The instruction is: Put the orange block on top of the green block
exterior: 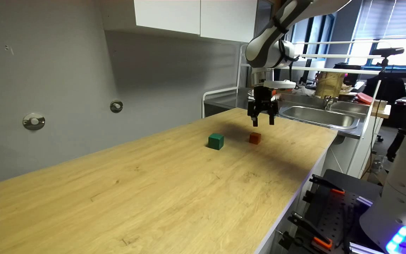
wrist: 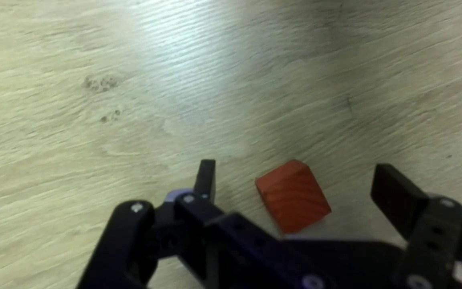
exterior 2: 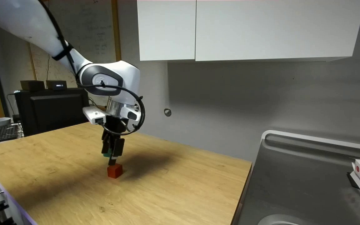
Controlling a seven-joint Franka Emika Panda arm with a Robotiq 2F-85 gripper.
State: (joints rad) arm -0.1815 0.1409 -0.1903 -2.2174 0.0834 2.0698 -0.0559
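One step, the reach, looks nearly done, grasp and stacking left: spread fingers (wrist: pixel 397 196) hang above the orange block (exterior: pixel 254 138), toward the edge of the surface (exterior: pixel 136 197) by the sink (exterior: pixel 317 116), the green block (exterior: pixel 216 141) farther from that edge

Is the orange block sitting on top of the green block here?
No: in an exterior view, the orange block sits on the wooden tabletop, apart from the green block.

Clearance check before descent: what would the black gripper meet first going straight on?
Likely the reddish-orange wooden cube below the gripper; in the wrist view it sits between the open fingers. Depth unclear: they may straddle it and reach the pale wooden tabletop first.
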